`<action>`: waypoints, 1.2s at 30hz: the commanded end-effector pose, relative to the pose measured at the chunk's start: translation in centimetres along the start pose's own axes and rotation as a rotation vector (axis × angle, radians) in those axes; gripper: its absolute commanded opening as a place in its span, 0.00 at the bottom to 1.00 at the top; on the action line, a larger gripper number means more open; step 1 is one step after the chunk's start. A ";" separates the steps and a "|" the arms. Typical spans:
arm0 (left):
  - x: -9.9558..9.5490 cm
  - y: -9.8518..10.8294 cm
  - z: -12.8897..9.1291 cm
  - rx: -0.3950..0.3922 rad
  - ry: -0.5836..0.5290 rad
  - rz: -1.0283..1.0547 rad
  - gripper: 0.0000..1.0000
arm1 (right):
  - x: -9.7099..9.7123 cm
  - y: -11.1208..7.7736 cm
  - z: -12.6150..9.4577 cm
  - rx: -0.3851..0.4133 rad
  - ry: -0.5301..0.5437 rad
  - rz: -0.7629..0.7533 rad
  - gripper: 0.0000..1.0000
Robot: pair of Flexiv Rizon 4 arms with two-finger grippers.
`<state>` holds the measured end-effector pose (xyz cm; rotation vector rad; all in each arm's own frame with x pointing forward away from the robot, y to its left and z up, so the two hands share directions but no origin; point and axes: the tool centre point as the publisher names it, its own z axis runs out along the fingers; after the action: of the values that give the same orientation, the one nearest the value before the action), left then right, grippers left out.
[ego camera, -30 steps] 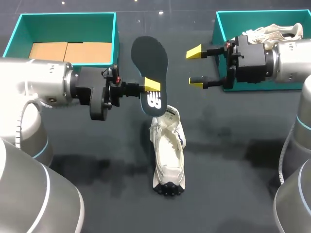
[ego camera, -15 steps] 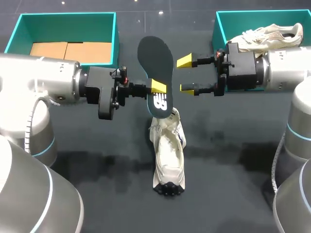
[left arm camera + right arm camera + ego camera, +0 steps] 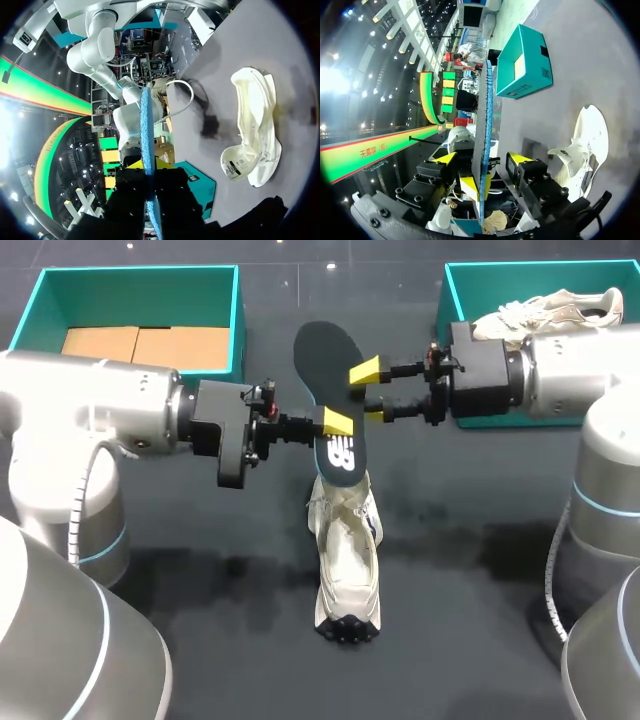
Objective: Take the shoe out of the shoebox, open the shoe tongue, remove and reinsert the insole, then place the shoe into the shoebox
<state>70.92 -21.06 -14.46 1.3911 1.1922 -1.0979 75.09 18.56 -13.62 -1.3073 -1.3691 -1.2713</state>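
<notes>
The left hand is clamped on the dark insole near its heel end and holds it flat in the air, toe end pointing away. The right hand comes in from the opposite side with its fingers spread. They straddle the insole's edge, and the right wrist view shows a gap on each side, so it grips nothing. Just below, the white shoe lies on the counter, tongue end towards the hands, well apart from the teal shoebox at the far right.

The insole looks fully out, so the reinsertion step seems to be in hand. Next, the right hand likely needs to close on the insole for a handover or to steady it, and the toe end then has to be tipped down into the shoe's opening.
</notes>
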 end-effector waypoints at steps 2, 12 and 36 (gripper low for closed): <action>0.5 0.3 0.5 -0.013 -0.013 0.006 0.00 | -0.1 0.4 0.7 0.004 0.006 0.000 0.56; 0.9 0.8 1.0 -0.027 -0.018 0.009 0.00 | -0.2 0.7 1.3 0.019 0.012 0.002 0.45; 1.2 1.1 1.3 -0.028 -0.012 0.012 0.00 | -1.0 0.8 1.8 0.020 0.032 0.018 0.09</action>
<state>72.17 -22.14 -15.58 1.3684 1.1866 -1.0786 76.13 19.84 -14.73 -1.2741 -1.3413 -1.2581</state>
